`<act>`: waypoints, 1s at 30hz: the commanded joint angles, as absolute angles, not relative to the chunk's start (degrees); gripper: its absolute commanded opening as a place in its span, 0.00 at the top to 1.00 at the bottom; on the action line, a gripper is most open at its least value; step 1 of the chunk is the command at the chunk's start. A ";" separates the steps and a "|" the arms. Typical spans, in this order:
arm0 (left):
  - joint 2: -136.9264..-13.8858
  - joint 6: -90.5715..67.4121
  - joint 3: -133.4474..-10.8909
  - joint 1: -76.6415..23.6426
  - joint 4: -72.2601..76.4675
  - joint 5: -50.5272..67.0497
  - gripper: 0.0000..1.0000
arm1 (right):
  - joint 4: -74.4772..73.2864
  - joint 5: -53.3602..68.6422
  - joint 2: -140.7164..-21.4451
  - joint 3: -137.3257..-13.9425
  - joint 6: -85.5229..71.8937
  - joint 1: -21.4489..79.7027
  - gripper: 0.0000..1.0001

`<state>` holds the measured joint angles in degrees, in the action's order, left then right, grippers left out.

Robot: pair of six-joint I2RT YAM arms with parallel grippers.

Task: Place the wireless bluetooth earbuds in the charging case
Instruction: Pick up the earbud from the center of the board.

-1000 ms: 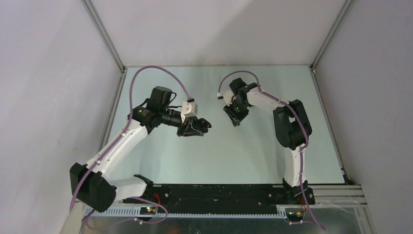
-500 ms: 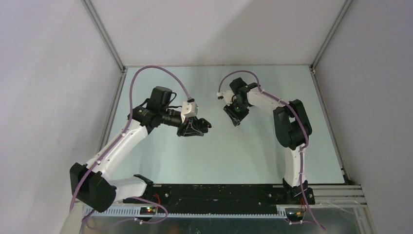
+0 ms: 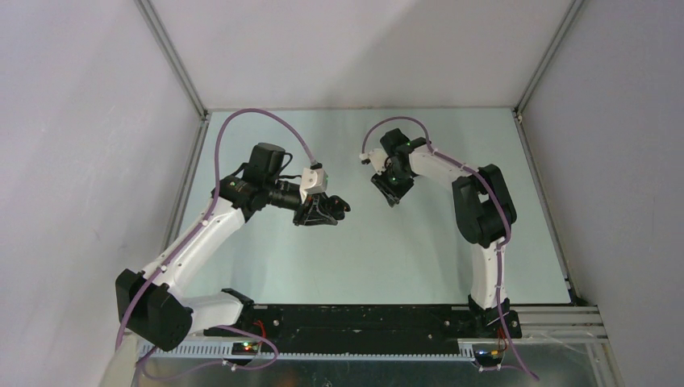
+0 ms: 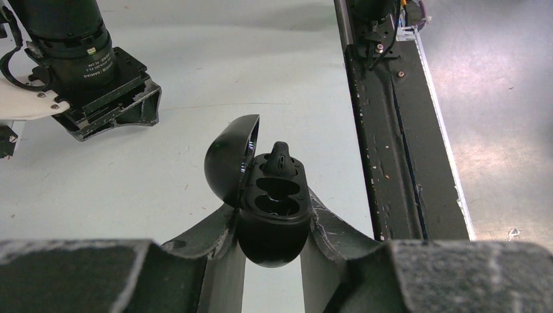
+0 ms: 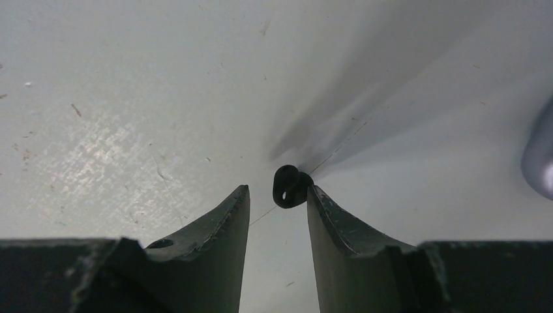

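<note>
My left gripper [image 4: 272,225] is shut on the black charging case [image 4: 272,215], held above the table with its lid [image 4: 228,160] swung open to the left. One black earbud [image 4: 282,156] pokes up out of the case's far slot; the near slots look empty. In the top view this gripper [image 3: 335,208] is left of centre. My right gripper [image 5: 278,195] is open, low over the table. A second black earbud [image 5: 289,186] lies at the tip of its right finger [image 5: 339,228], touching it, with a gap to the left finger. From above, the right gripper [image 3: 393,196] points down at the table.
A pale purple rounded thing [image 5: 542,156] is cut off at the right edge of the right wrist view. The right arm's wrist [image 4: 91,78] is at the far left of the left wrist view, and the black base rail [image 4: 391,130] runs along its right.
The right gripper's jaws have spread slightly. The left arm and the case have stayed still.
</note>
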<state>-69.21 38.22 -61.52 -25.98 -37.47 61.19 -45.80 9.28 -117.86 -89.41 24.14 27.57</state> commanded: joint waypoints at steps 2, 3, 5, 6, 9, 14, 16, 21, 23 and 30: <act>-68.05 39.65 -63.11 -26.59 -36.68 61.35 0.99 | -42.56 7.31 -118.84 -88.11 24.83 28.11 0.59; -68.03 39.64 -63.11 -26.60 -36.68 61.28 0.99 | -42.24 7.04 -118.75 -87.88 24.62 28.12 0.60; -68.05 39.72 -63.11 -26.63 -36.60 61.26 0.99 | -41.07 6.54 -118.18 -87.41 24.28 28.12 0.62; -68.04 39.66 -63.06 -26.63 -36.62 61.26 0.99 | -40.17 6.34 -117.46 -87.12 24.14 28.08 0.66; -68.08 39.71 -63.03 -26.63 -36.53 61.33 0.99 | -38.79 6.08 -115.97 -86.12 23.77 28.08 0.76; -68.10 39.72 -63.02 -26.63 -36.53 61.33 0.99 | -38.24 6.11 -114.14 -85.45 23.82 28.08 0.86; -68.04 39.73 -63.07 -26.65 -36.57 61.36 0.99 | -38.20 6.44 -113.56 -85.28 23.77 28.04 0.86; -68.07 39.65 -63.02 -26.65 -36.59 61.30 0.99 | -44.31 18.11 -113.00 -87.75 22.62 26.22 0.84; -68.04 39.74 -63.02 -26.63 -36.57 61.29 0.99 | -47.92 24.04 -113.36 -89.81 21.67 24.82 0.84; -68.24 39.64 -63.11 -26.71 -36.65 61.41 0.99 | -50.77 26.92 -116.24 -89.22 20.46 23.44 0.82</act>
<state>-69.21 38.24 -61.52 -26.13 -37.45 61.14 -47.44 23.03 -116.31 -88.14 21.98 23.70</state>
